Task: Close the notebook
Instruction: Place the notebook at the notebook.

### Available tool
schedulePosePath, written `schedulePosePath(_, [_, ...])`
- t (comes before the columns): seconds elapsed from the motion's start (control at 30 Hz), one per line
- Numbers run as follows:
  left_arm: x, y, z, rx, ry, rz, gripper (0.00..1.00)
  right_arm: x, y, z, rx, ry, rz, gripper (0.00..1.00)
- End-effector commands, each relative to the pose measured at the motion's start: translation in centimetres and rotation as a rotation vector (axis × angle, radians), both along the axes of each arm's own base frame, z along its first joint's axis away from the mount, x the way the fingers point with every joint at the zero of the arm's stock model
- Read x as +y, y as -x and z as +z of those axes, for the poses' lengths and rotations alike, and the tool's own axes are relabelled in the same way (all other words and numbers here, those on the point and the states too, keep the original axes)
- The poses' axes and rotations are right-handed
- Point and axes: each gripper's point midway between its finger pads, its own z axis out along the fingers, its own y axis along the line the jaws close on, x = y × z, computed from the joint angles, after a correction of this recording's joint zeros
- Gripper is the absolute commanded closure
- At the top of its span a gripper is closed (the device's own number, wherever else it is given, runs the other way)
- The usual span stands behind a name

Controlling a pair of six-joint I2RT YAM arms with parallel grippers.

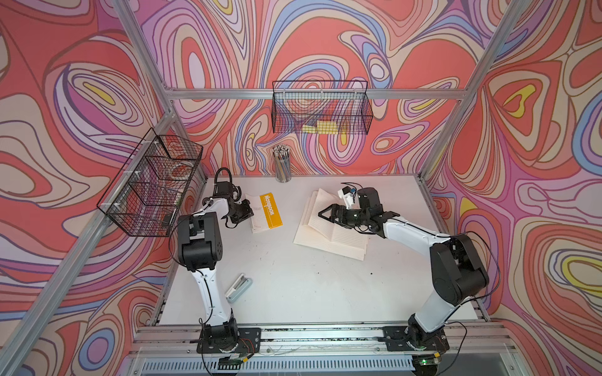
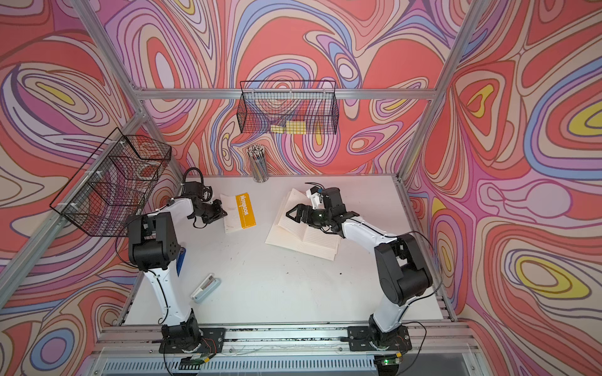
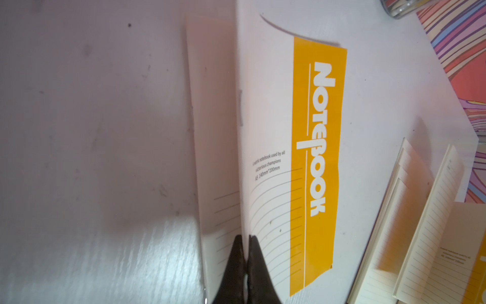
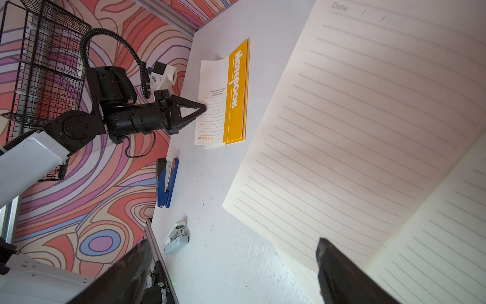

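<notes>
One notebook cover (image 3: 271, 110) inside left claw (image 3: 246, 238)

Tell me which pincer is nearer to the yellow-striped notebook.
Left. The left pincer is shut on the white cover edge of the yellow-striped notebook. The right pincer stands open over the open lined notebook, apart from the yellow-striped one across bare table.
</notes>
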Motion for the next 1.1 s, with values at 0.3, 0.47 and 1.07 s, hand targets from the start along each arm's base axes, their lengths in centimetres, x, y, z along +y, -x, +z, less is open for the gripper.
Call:
schedulePosePath(0.3, [0.5, 0.9, -0.4, 0.049, -0.045, 0.006, 0.73, -0.2, -0.1, -0.2, -0.004, -0.006, -0.009, 0.02])
schedulePosePath(0.47, [1.1, 1.1, -0.6, 0.067, -0.089, 0.01, 0.67, -0.2, 0.1, -0.2, -0.004, -0.011, -0.009, 0.02])
schedulePosePath(1.07, [1.2, 1.6, 5.8, -0.049, -0.239, 0.032, 0.58, -0.3, 0.2, -0.3, -0.001, -0.01, -0.009, 0.02])
